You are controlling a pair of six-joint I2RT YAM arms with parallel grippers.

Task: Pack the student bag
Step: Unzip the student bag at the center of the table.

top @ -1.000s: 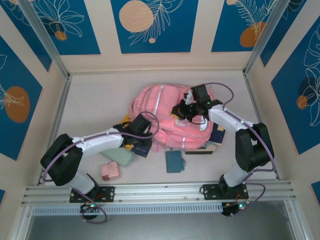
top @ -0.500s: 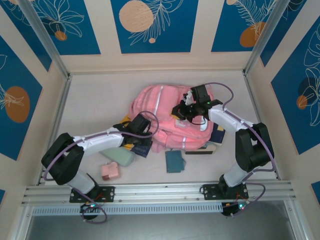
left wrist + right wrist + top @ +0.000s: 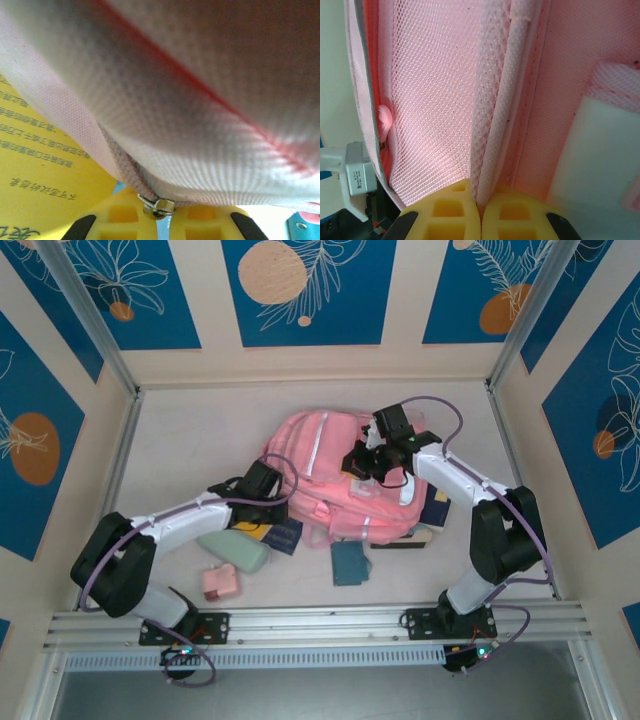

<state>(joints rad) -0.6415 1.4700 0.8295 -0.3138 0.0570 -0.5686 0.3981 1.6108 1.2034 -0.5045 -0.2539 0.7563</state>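
Clamping student bag [image 3: 325, 480], right gripper [image 3: 480, 202]

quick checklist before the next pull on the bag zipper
1. Left fingers closed on the zipper pull: ok.
2. Right fingers pinching a mesh fold of the student bag: ok.
3. Yellow booklet away from the zipper: not ok, it lies close beside the pull.
4. Bag opening wide enough for packing: cannot tell.
5. Loose items packed: not ok, the small pink pouch and a teal flat item lie on the table.
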